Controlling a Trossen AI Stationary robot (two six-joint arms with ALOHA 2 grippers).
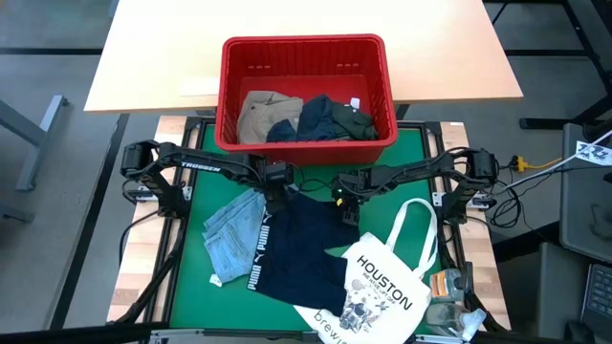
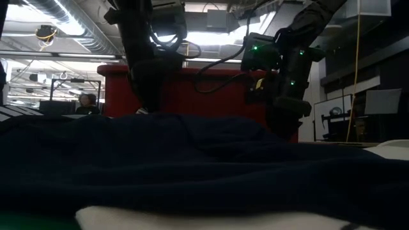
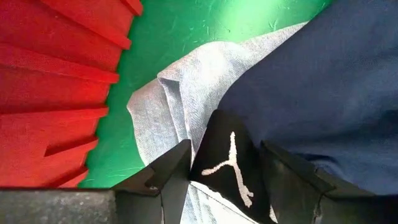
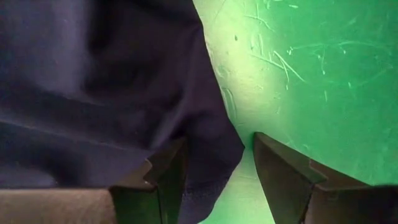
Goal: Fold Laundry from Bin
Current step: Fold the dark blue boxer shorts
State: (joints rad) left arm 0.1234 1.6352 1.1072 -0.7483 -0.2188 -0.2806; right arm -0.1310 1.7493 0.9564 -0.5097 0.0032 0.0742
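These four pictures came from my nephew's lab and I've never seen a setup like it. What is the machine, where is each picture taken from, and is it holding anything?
It is a robot with two dark arms working at a table with a green mat. One picture looks straight down, one looks level across the table, and two come from cameras on the wrists.

On the mat lie a navy garment, a light blue denim piece and a white tote bag. Behind them stands a red bin with more clothes inside.

The left pincer hovers over one top corner of the navy garment and the right pincer is down at the other, fingers open on either side of its edge. Neither has closed on the cloth.
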